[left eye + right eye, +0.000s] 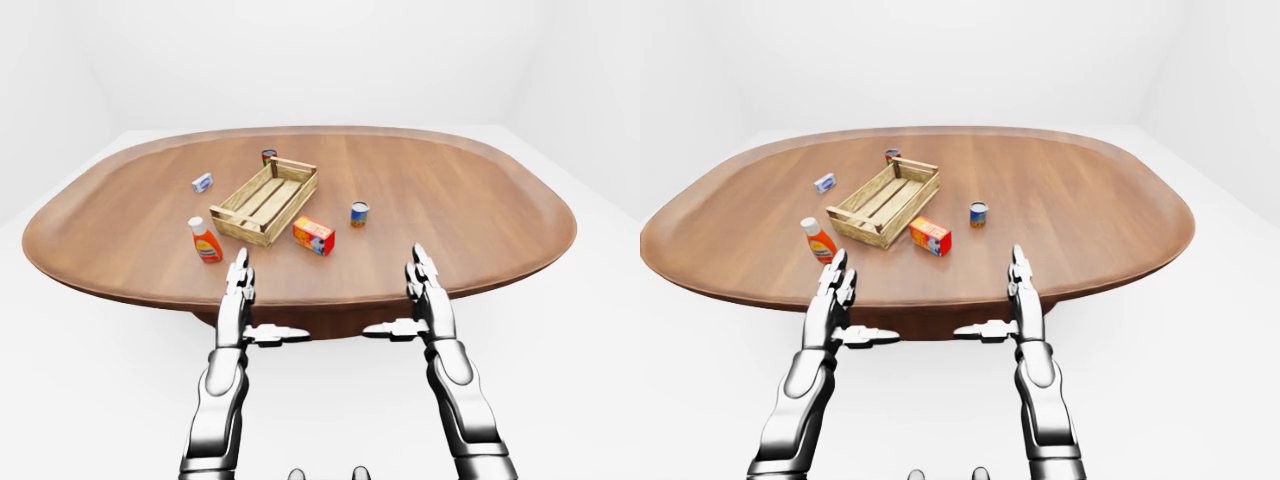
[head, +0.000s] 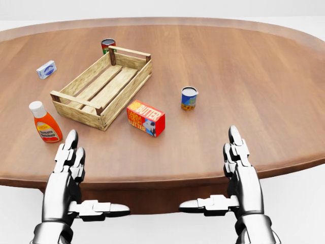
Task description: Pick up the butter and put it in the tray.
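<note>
Butter box (image 2: 145,118) lies on the oval wooden table (image 2: 264,91), just right of the slatted wooden tray (image 2: 103,84) in head view, apart from it; left hand (image 2: 68,157) and right hand (image 2: 238,160) both empty, fingers extended and spread, at the table's near edge.

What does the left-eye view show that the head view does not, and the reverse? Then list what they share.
Only the left-eye view shows the whole oval table, the white floor and walls around it, and both forearms. Only the head view shows the butter box's lettering legibly. Both show the wooden tray, the orange bottle, two cans, the small white box, and the open left hand and right hand at the table's near edge.
</note>
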Controlling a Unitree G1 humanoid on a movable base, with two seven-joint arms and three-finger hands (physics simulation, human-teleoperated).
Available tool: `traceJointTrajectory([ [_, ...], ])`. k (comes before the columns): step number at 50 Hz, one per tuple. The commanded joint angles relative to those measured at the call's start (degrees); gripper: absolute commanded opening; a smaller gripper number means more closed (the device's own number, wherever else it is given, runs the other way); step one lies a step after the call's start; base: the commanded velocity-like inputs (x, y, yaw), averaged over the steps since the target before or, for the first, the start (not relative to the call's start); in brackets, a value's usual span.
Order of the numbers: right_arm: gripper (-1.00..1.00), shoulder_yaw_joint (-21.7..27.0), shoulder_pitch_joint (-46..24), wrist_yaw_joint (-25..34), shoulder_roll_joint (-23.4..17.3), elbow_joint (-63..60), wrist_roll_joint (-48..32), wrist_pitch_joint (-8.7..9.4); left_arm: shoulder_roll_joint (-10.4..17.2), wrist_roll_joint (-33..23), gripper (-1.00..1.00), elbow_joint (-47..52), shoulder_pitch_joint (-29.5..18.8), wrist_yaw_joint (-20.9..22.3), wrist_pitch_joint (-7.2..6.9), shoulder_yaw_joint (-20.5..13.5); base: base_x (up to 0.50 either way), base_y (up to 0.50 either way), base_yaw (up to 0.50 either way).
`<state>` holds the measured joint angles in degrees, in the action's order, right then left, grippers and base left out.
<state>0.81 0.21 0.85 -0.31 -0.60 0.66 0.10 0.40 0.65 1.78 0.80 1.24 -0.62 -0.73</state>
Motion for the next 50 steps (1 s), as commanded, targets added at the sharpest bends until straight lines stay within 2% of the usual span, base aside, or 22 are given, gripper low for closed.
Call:
traceJointTrajectory([
  [1, 1.0, 1.1, 1.2, 1.4, -0.5, -4.1, 1.5, 1.47, 0.6, 1.3, 1.0, 6.9, 2.9, 2.8, -2.56, -0.9, 0.0, 0.0, 0.0],
  [2, 1.0, 1.1, 1.4, 1.4, -0.4, -5.0, 1.5, 1.94, 0.6, 1.3, 1.0, 7.6, 3.1, 3.1, -2.48, -1.0, 0.0, 0.0, 0.0],
  [5, 1.0, 0.6, 2.7, 1.0, -0.5, -9.0, 0.3, 3.92, 0.7, 1.8, 1.0, 10.0, 3.3, 3.5, -4.38, -1.6, 0.0, 0.0, 0.0],
  [7, 1.0, 0.1, 3.6, 1.0, -0.6, -11.6, -1.0, 4.9, 0.7, 1.9, 1.0, 10.8, 3.4, 3.6, -4.38, -1.9, 0.0, 0.0, 0.0],
  [15, 1.0, -0.7, 7.6, 1.0, 0.0, -26.4, -2.5, 4.9, 1.1, 3.9, 1.0, 17.1, 3.7, 4.4, -4.38, -4.2, 0.0, 0.0, 0.0],
  [18, 1.0, -0.9, 8.7, 1.2, -0.2, -29.8, -3.1, 4.9, 1.1, 4.6, 1.0, 19.0, 3.9, 4.5, -4.38, -4.8, 0.0, 0.0, 0.0],
  [20, 1.0, -0.4, 8.9, 1.3, -0.1, -30.8, -3.0, 4.9, 0.8, 4.5, 1.0, 16.6, 4.9, 5.2, -4.38, -4.9, 0.0, 0.0, 0.0],
  [23, 1.0, -0.2, 9.7, 1.5, 0.0, -33.6, -3.3, 4.9, 1.2, 5.1, 1.0, 21.5, 4.5, 4.9, -4.38, -5.5, 0.0, 0.0, 0.0],
  [29, 1.0, -0.9, 11.1, 1.7, 0.3, -41.7, -4.5, 4.9, 1.0, 5.5, 1.0, 23.1, 4.7, 5.3, -4.38, -5.8, 0.0, 0.0, 0.0],
  [32, 1.0, -0.6, 11.5, 1.8, 0.3, -42.8, -4.8, 4.9, 1.0, 6.3, 1.0, 24.8, 5.0, 5.5, -4.38, -6.2, 0.0, 0.0, 0.0],
  [34, 1.0, -1.0, 11.8, 1.7, 0.3, -44.9, -5.5, 4.9, 0.4, 6.0, 1.0, 21.2, 6.7, 6.5, -4.38, -6.1, 0.0, 0.0, 0.0],
  [36, 1.0, -1.4, 12.1, 1.7, 0.3, -46.4, -5.8, 4.9, 1.0, 6.9, 1.0, 28.4, 6.6, 5.8, -4.38, -6.5, 0.0, 0.0, 0.0],
  [38, 1.0, -2.1, 12.5, 1.7, 0.3, -47.9, -6.5, 4.9, 1.0, 7.5, 1.0, 30.3, 6.4, 6.0, -4.38, -7.3, 0.0, 0.0, 0.0],
  [41, 1.0, -2.5, 12.9, 1.7, 0.2, -49.6, -6.8, 4.9, 0.2, 7.2, 1.0, 26.8, 8.0, 7.2, -4.38, -7.3, 0.0, 0.0, 0.0],
  [50, 1.0, -2.8, 13.2, 1.8, 0.1, -49.7, -8.9, 4.9, 0.3, 8.2, 1.0, 29.0, 8.3, 7.7, -4.38, -8.7, 0.0, 0.0, 0.0],
])
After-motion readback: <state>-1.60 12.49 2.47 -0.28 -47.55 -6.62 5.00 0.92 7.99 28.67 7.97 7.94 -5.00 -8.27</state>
